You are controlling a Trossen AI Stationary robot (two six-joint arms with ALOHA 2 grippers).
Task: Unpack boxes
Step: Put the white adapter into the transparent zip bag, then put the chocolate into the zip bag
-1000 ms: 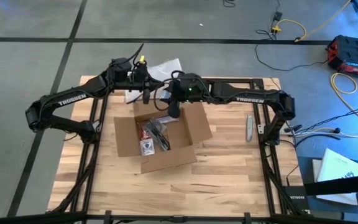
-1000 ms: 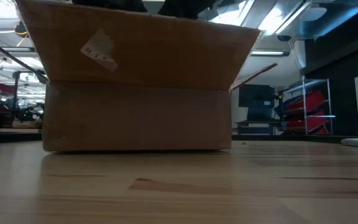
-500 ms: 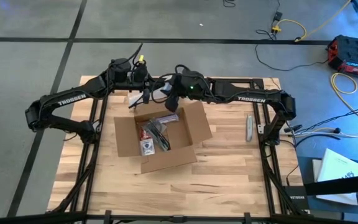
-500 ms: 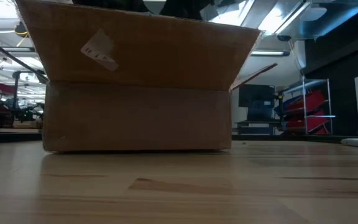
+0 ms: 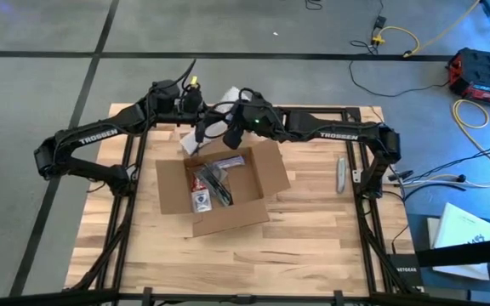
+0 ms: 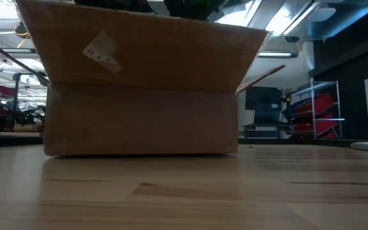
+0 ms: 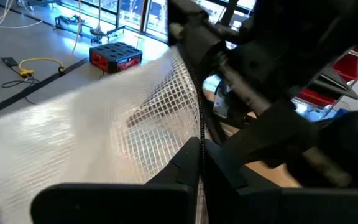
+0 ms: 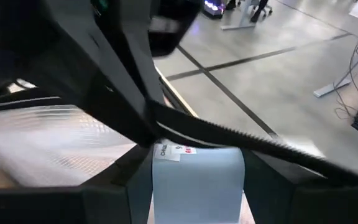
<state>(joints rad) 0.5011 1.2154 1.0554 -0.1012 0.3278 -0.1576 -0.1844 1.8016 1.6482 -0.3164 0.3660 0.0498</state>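
The brown cardboard box [image 5: 215,183] stands open on the table, its flaps spread; in the low view its near wall [image 6: 139,121] fills the left and middle of the picture. My left gripper [image 5: 199,119] is shut on a clear, grid-patterned plastic bag [image 7: 98,124] above the box's far edge. My right gripper [image 5: 231,114] is beside it, closed on a pale blue flat packet [image 8: 197,177] that bears a small label. Part of the bag [image 5: 232,93] shows white behind both arms. My left gripper pinches an edge of the bag [image 7: 194,140] between its two shut fingers. The bag spreads away from the fingers, off the table; how many layers are pinched I cannot tell. My right gripper holds the packet's two side edges [image 8: 157,180] between its fingers, coming from the table's right and slanting down. The packet's labelled end [image 8: 176,151] points away from the wrist, and the packet is clear of the box.
Inside the box lie a small red-and-blue object [image 5: 201,197] and dark items [image 5: 219,183]. A grey, narrow thing [image 5: 341,174] lies on the table at the right. The black frame rails [image 5: 364,212] border the table's sides.
My right gripper has swung from over the box's far part toward the table's left and far edge, toward my left gripper and the bag, turning as it went. The pale packet has come with it, out of the box.
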